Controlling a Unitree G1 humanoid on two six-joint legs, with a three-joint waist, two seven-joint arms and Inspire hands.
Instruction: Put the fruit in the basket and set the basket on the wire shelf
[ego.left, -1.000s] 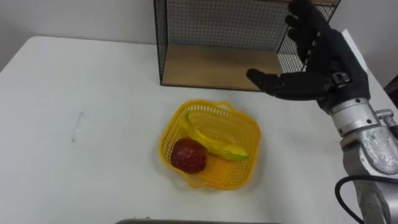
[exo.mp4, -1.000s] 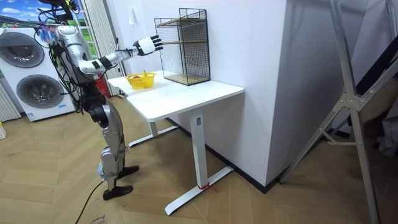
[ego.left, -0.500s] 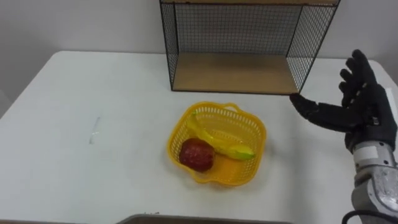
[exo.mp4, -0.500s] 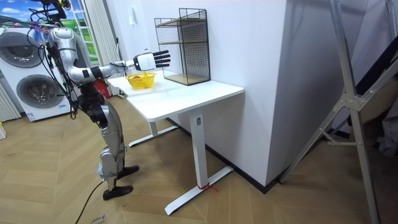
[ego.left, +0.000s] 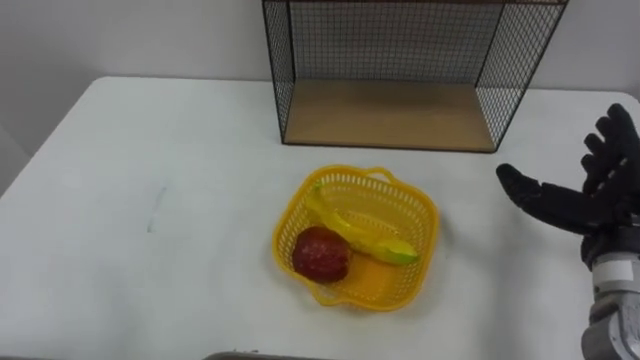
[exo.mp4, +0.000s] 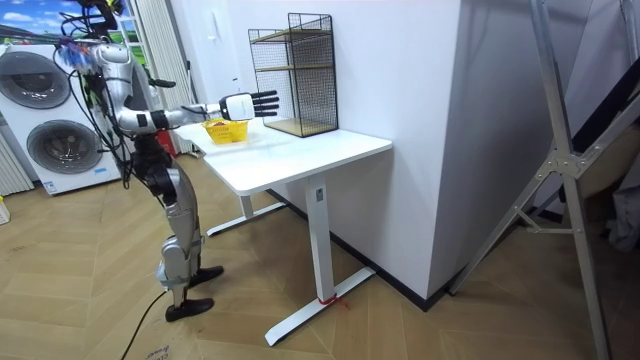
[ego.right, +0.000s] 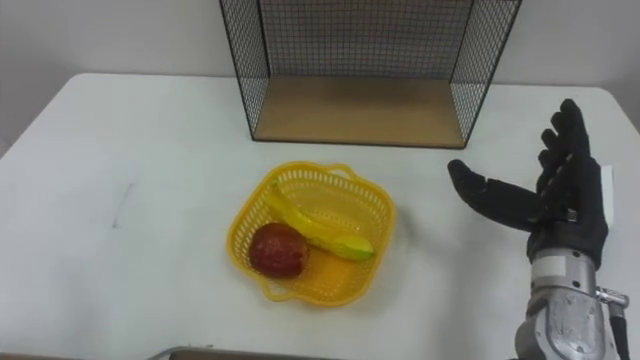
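The red apple (ego.left: 320, 253) and yellow banana (ego.left: 352, 229) lie in the yellow plastic basket (ego.left: 375, 191) on the white worktop (ego.left: 150, 160), so next the black right robot hand (ego.left: 598, 208), wide open and empty nearby, should grab the basket for the black wire shelf (ego.left: 388, 112).

A white table (ego.left: 120, 150) stands on a wooden floor (exo.mp4: 90, 300). Washing machines (exo.mp4: 50, 150) line the room view's left. A metal frame (exo.mp4: 560, 170) rises at its right.

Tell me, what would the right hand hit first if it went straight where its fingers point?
Likely the back wall: the open right hand points past the wire shelf's right side, away from the basket. Depth is unclear; it might graze the mesh.
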